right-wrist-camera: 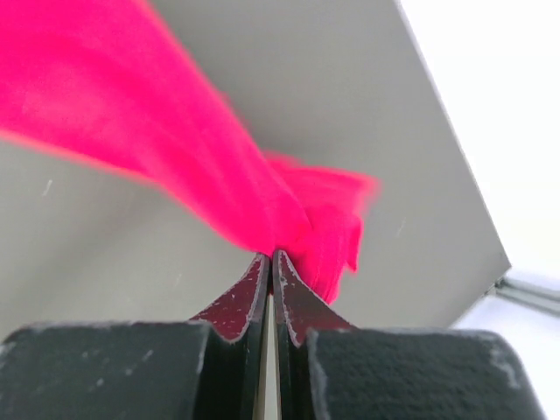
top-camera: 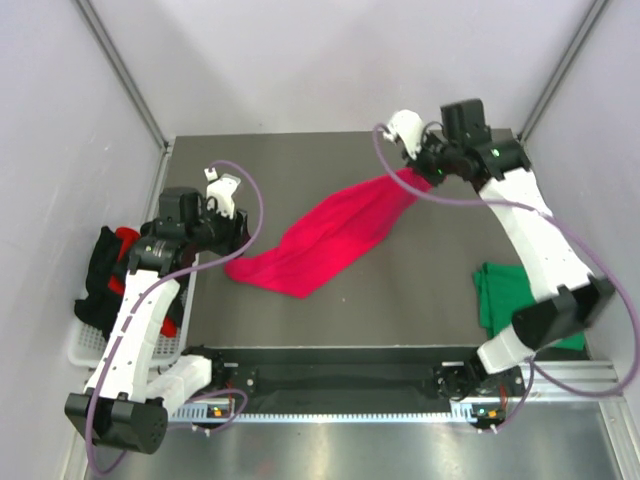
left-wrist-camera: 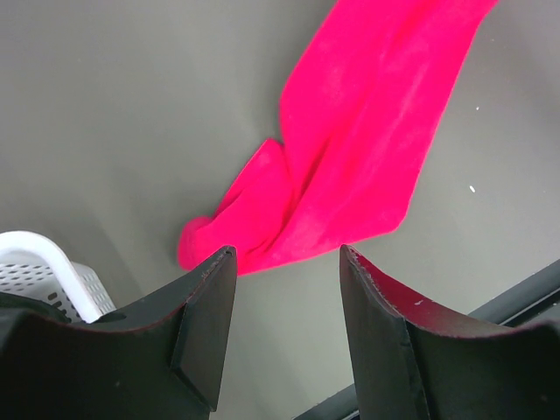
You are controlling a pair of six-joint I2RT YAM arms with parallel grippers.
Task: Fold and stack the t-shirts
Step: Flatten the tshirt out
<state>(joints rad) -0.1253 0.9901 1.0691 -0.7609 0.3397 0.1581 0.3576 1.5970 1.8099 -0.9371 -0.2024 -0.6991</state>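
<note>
Grey and matte, the surface (top-camera: 430,250) sits between pale walls (top-camera: 300,60), and the crimson-pink t-shirt (top-camera: 335,238) lies across its middle as a long, twisted band running from near left to far right. My right fingers (right-wrist-camera: 282,293) are pressed together on its far-right end, pinching a bunched fold of the soft cloth. My right wrist view shows that grip up close, though blurred, while from overhead it is mostly hidden by the wrist. My left fingers (top-camera: 232,222) are spread with nothing between them, hovering by the shirt's near-left end, which my left wrist view shows as a rolled, crumpled lump. The overhead view shows a dark green t-shirt (top-camera: 500,295) lying flat at near right, and black and red cloth (top-camera: 108,265) heaped in a white perforated basket (top-camera: 82,345) at the left edge.
</note>
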